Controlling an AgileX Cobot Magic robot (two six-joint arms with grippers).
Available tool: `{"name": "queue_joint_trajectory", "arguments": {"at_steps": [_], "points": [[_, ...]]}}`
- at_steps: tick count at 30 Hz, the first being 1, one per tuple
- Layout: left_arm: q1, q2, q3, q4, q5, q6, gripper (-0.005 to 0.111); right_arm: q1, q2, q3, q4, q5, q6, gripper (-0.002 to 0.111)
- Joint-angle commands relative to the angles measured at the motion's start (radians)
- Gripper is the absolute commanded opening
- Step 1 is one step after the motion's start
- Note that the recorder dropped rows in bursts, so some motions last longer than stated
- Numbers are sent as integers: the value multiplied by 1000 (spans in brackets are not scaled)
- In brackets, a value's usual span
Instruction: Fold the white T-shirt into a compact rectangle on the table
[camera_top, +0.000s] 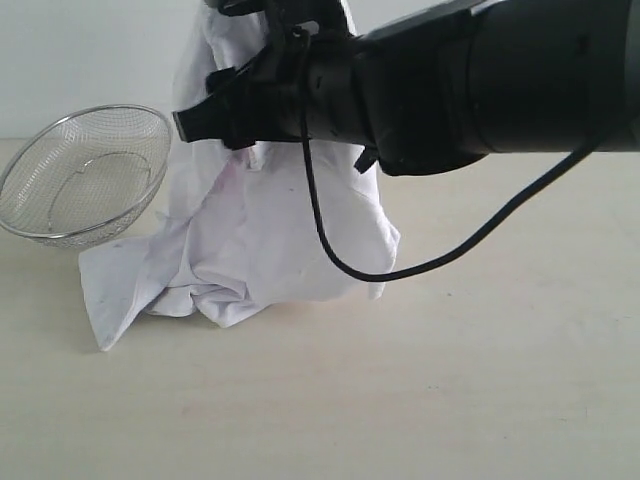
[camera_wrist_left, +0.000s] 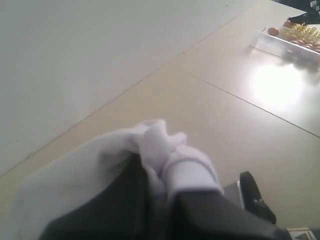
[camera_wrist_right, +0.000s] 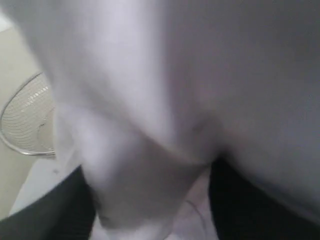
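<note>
- The white T-shirt (camera_top: 260, 240) hangs as a crumpled column, its top lifted out of the exterior view and its lower part pooled on the table (camera_top: 480, 380), just beside a wire basket (camera_top: 85, 175).
- The left claw (camera_wrist_left: 155, 162) is clenched on a bunched knot of the cloth, high above the table.
- The right claw (camera_wrist_right: 150, 205) is released: its dark fingers (camera_wrist_right: 55, 215) stand spread with cloth lying between them, pinching nothing that we can see (the wrist view is badly blurred).
- We judge the step in hand to be a second hold on the hanging shirt, so that it can be drawn out flat before any fold.
- To do it well, we would close the right claw on a single edge, level with the left hold and not on the thick middle, then draw the two claws apart until the cloth is taut.
- We would lay it down away from the basket, and watch that the loose cable (camera_top: 330, 250) in front of the cloth does not snag it.
- The shirt's long axis runs about upright now, with the pooled end trailing out towards the basket.
- Whether collar or hem is uppermost we cannot tell; no lettering shows, only a faint pink tinge on the cloth.
</note>
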Motion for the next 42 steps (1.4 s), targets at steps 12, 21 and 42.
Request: {"name": "queue_joint_trajectory", "arguments": {"at_steps": [12, 21, 42], "points": [[3, -12, -7, 178, -68, -20, 4, 0, -107, -6, 148, -59, -300, 0], [22, -12, -7, 236, -68, -40, 4, -2, -194, 26, 158, -180, -470, 0], [22, -82, -7, 528, 23, -143, 4, -141, -271, 26, 158, -366, -611, 0]]}}
